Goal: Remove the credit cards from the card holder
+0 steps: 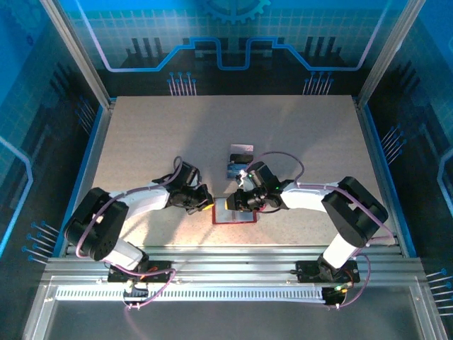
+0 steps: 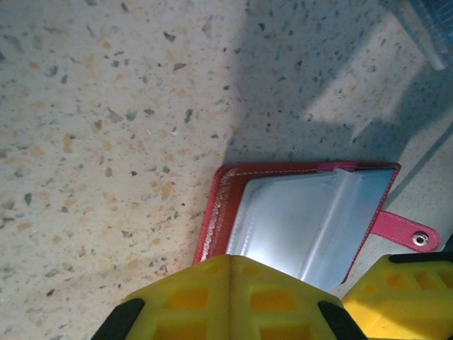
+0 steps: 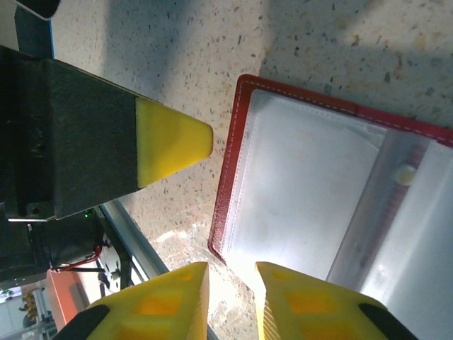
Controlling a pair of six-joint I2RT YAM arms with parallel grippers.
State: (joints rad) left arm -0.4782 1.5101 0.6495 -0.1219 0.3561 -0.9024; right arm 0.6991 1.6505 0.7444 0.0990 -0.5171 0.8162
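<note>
We reckon it's near done: card holder [image 1: 237,216] open at table [image 1: 141,142] front, visible pockets look empty, credit cards [image 1: 236,170] just beyond, R gripper [image 3: 231,268] barely ajar & empty, L gripper [image 1: 205,202] can't tell.

On the speckled table [image 1: 141,142] lie the open card holder [image 1: 237,212] and, beyond it, credit cards [image 1: 239,163].

Top external looks down from above and behind, distant; both wrist cameras face downward, close, sharing the card holder [image 2: 283,212].
</note>
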